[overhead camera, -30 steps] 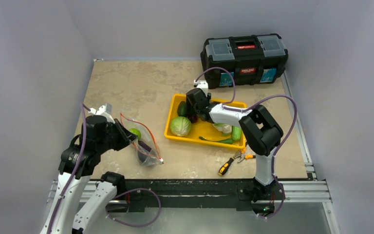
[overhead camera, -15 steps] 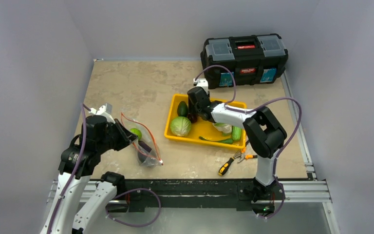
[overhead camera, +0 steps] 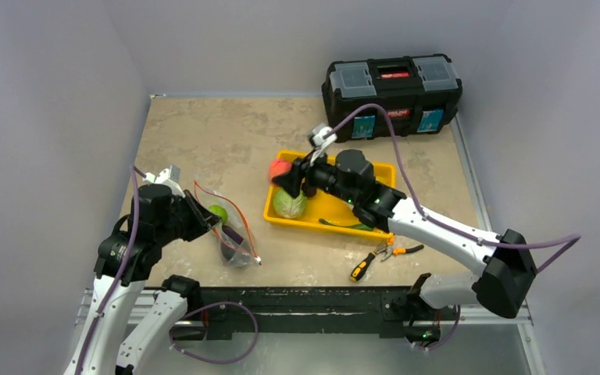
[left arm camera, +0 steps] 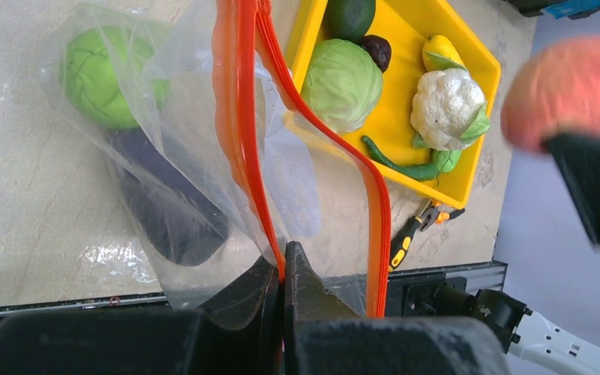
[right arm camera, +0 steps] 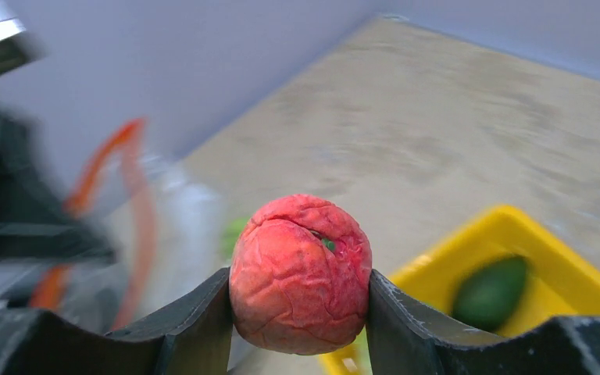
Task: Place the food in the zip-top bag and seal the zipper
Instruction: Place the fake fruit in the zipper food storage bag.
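Right hand: your right hand (right arm camera: 300, 306) pinches a wrinkled red fruit (right arm camera: 301, 258), one finger on each side, and carries it in the air.
Ahead of that hand: the zip-top bag (left arm camera: 164, 156) lies lower down and across the tabletop (overhead camera: 203, 133). The yellow tray (left arm camera: 394, 117) sits just below and beside the hand.
Left hand: your left hand (left arm camera: 283, 267) has its fingers pressed together on the zipper (left arm camera: 238, 117) and holds one lip of the mouth up. The bag spreads out just beyond the fingertips.
In the bag: a small green cabbage (left arm camera: 101, 66) and a purple eggplant (left arm camera: 164, 211) lie inside, close ahead of your left hand.
In the tray: a larger cabbage (left arm camera: 341, 84), an avocado (left arm camera: 350, 16), a cauliflower (left arm camera: 445, 105), a yellow piece (left arm camera: 440, 53), a small dark piece (left arm camera: 376, 51) and a thin green pod (left arm camera: 402, 162).
Zipper state: the two red-orange strips gape apart, so nothing is sealed.
Progress: I judge you under halfway. Two pieces are bagged, one is in transit, about six wait, and the seal comes last.
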{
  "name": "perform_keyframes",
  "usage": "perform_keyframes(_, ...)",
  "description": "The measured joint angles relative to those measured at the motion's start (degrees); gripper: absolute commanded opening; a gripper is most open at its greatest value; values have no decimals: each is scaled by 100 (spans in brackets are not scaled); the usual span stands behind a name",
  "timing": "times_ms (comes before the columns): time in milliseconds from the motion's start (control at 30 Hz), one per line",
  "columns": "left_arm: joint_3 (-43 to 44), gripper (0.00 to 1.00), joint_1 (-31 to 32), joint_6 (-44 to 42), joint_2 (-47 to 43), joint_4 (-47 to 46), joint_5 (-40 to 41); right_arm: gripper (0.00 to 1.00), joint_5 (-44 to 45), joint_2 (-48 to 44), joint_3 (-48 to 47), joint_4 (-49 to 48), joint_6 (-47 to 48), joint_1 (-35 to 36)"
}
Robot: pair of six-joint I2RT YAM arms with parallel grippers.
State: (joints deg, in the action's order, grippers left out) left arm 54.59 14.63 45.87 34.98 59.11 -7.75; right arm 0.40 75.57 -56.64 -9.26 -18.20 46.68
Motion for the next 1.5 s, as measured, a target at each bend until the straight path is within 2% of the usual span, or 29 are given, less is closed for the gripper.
perform_keyframes(67,2,0,0,2,0,0,0,0,-804,-87,-111,-140,256,492)
perform_keyframes(167,4,0,0,2,-2,0,2,0,-1523,15,-490,-131,581,1167)
perform_keyframes(400,4,0,0,2,-28,0,2,0,-1980,348,-1047,-35,903,1971)
perform_keyframes(533,7,0,0,2,-46,0,4,0,-1644,702,-1202,118,940,2162)
perform_keyframes(700,7,0,0,-2,-70,17,39,0,-756,1239,-1480,726,1108,2326)
perform_keyframes(867,17,0,0,-22,-160,57,94,6,76,1405,-1644,1215,1300,2404)
perform_keyframes(1133,81,0,0,-22,-179,61,92,16,870,1410,-1888,1631,1464,2492)
perform_keyframes(1300,146,0,0,-20,-179,72,85,21,1051,1486,-2194,1731,1530,2522)
perform_keyframes(1500,146,0,-11,-22,-179,175,122,24,841,1947,-2614,1659,1545,2527)
